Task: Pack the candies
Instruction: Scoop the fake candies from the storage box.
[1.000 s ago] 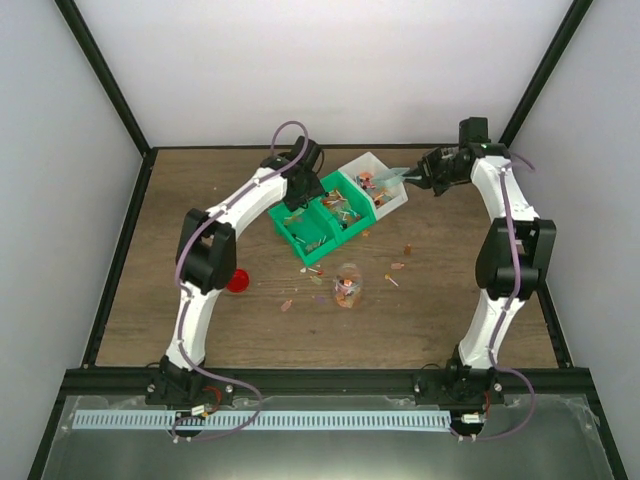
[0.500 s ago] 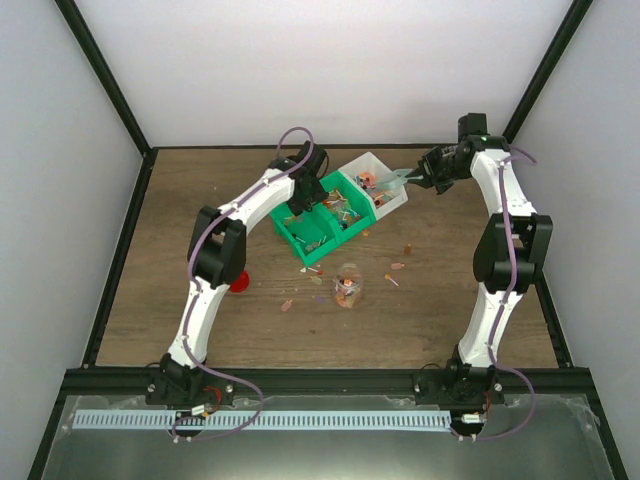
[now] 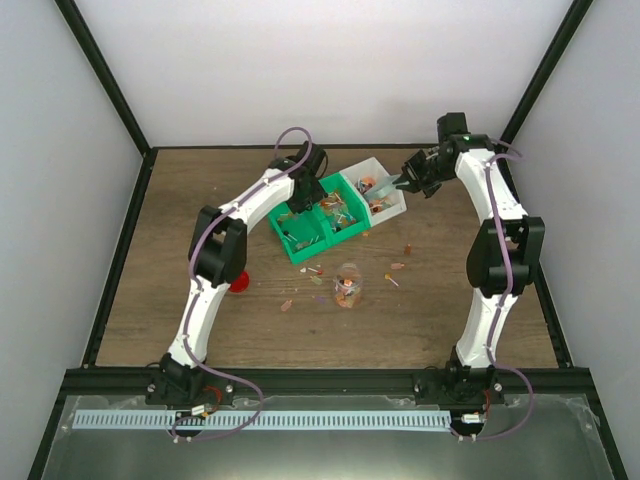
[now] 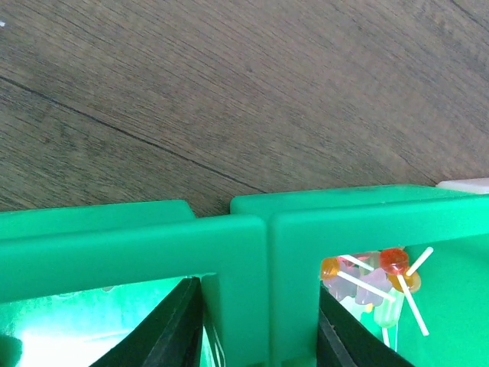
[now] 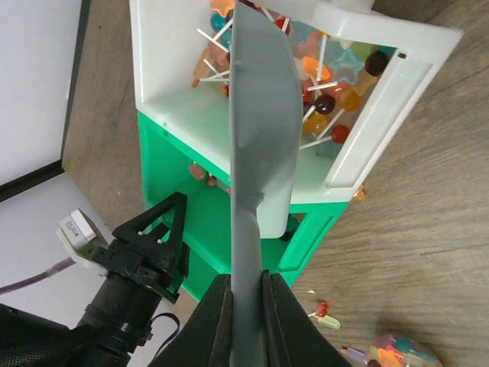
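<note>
Near the middle of the table's (image 3: pixel 150 300) far edge, the left gripper (image 4: pixel 260 329) grips the shared wall of the twin green bins (image 4: pixel 114 245), one of its fingers (image 4: pixel 172 332) on each side, beside candies (image 4: pixel 374 275) in the right-hand bin. The right gripper (image 5: pixel 246 310) is clamped on a pale scoop (image 5: pixel 260 115) reaching over the adjoining white bin (image 5: pixel 382 99), which also holds candies. More candies lie loose around a clear jar (image 3: pixel 347 285), well apart from the red lid (image 3: pixel 237 281), with broad wood toward both side edges.

The scoop (image 5: pixel 260 153) hides some candies (image 5: pixel 336 84); green bin (image 4: pixel 237 245) cut off below.
</note>
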Motion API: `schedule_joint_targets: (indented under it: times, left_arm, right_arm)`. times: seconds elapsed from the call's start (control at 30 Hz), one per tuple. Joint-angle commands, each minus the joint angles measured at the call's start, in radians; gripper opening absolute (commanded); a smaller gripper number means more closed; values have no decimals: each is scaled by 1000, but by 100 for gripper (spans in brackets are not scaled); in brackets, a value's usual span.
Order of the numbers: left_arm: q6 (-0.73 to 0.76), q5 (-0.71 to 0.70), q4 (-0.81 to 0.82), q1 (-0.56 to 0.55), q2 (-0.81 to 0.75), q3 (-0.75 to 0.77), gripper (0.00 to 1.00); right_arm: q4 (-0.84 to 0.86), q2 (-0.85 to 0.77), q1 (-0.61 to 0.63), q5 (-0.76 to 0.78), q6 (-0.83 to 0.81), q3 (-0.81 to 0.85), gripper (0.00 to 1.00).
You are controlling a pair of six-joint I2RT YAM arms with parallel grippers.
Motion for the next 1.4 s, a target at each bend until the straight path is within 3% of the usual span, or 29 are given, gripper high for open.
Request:
schedule_joint_targets:
  times: [0.0,0.4,0.6,0.7,0.97,1.37]
  left_arm:
    - [16,11,-51,9,64,2,26]
    - [3,35,-24,19,95,3,18]
    - [24,81,-13,22,118,5,4]
    - [15,97,2,22,131,3,4]
    - [-22,76,46,23,123,-3,4]
    - [-15,39,33,26,128,-27,4]
  right_arm:
    - [-50,-34,-1,59,8,-5,1]
    - [-35,-42,10,71,73,-117,1]
    - [-163,54,18,112,73,60,1]
    - [-290,134,34,178,41,248,1]
    - [-291,135,56,152,98,165,1]
    - [-291,240,56,174,177,197,1]
